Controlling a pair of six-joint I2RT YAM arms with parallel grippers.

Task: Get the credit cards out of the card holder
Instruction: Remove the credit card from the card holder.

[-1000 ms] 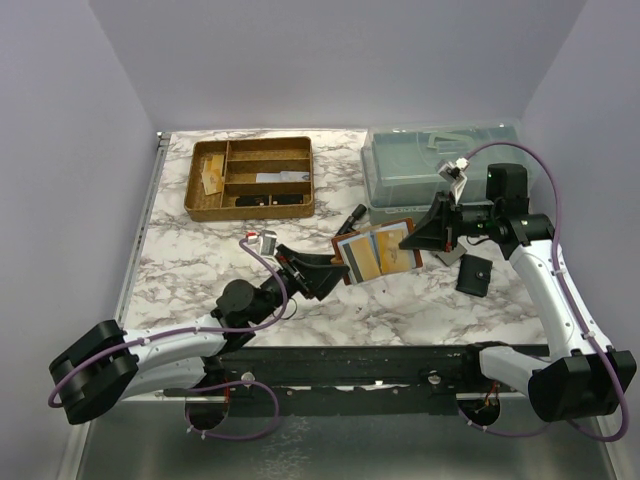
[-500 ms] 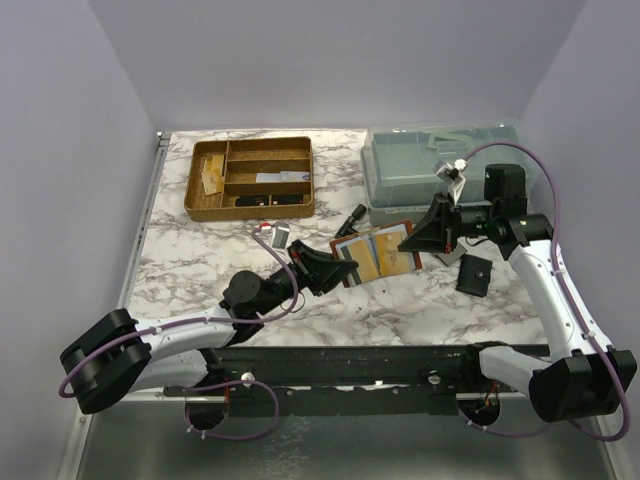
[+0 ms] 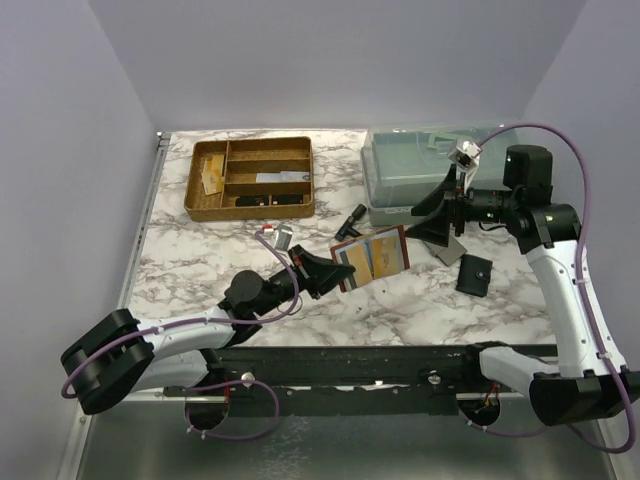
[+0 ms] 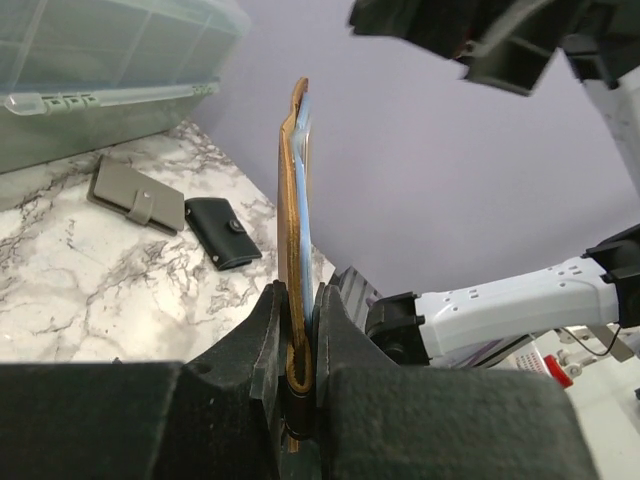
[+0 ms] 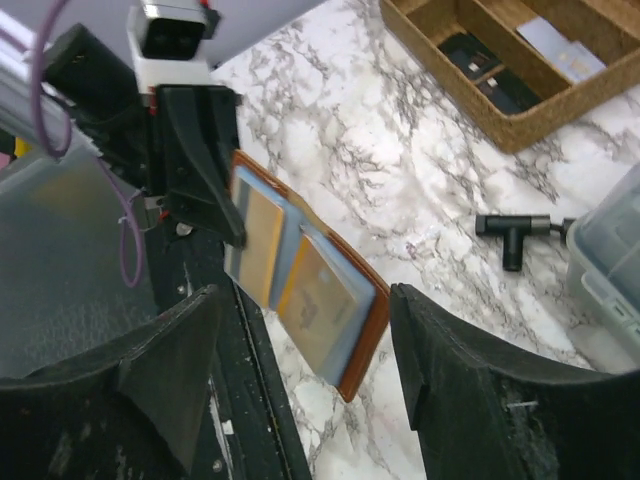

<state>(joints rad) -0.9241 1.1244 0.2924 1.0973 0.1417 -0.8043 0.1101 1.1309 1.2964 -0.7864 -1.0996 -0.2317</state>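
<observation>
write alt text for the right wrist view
The left gripper clamps one edge of the open card holder, credit cards in its pockets, above a marble table. The right gripper, open, frames the view; a divided tray and a black T-shaped part lie beyond.

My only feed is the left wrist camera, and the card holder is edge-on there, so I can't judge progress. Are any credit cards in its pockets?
Observer: Yes. The right wrist view shows the card holder spread open, with tan credit cards in its pockets.
Operator: Has the right gripper got one?
Observer: No. In the top view the right gripper is open and empty, in front of the clear bin and not touching the holder.
</observation>
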